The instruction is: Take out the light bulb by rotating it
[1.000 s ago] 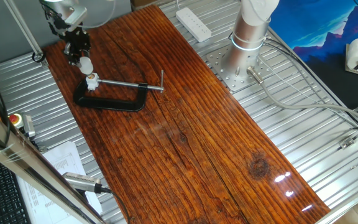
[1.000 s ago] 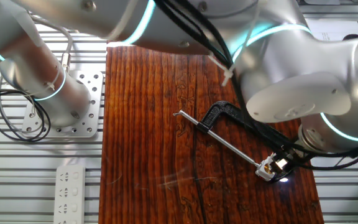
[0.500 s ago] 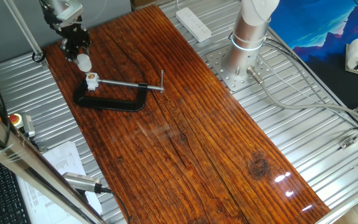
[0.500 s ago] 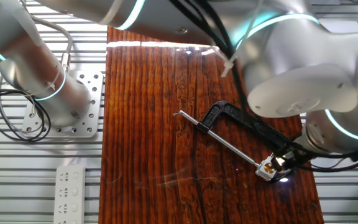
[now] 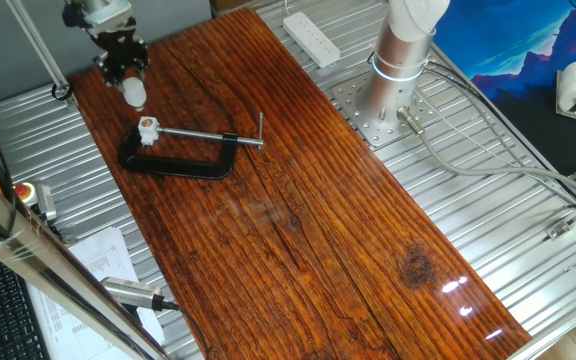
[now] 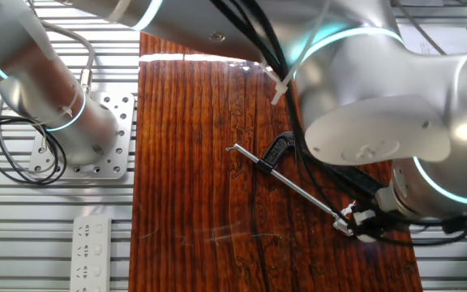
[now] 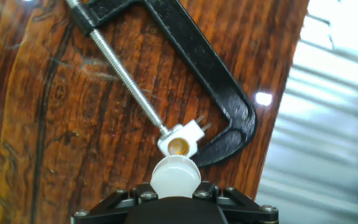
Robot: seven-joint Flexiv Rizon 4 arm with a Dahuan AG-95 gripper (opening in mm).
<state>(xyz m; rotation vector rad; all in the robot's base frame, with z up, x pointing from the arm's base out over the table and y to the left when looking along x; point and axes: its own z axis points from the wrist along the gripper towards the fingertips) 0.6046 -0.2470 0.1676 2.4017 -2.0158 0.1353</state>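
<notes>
- The gripper (image 5: 128,78) was clamped on the bulb (image 5: 134,93), clear of the socket (image 5: 148,128) near the worktop's corner.
- The bulb was judged light, smooth and fragile; a gentle hold around its widest part would suit.

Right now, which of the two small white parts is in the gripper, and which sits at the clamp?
The gripper holds the frosted white light bulb; the white socket stub with the brownish top stays at the black C-clamp.

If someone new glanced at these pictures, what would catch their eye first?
Probably the gripper at the far corner of the wooden board, holding the light bulb clear above the open socket. Next, the black C-clamp lying flat, its screw rod holding that socket.
</notes>
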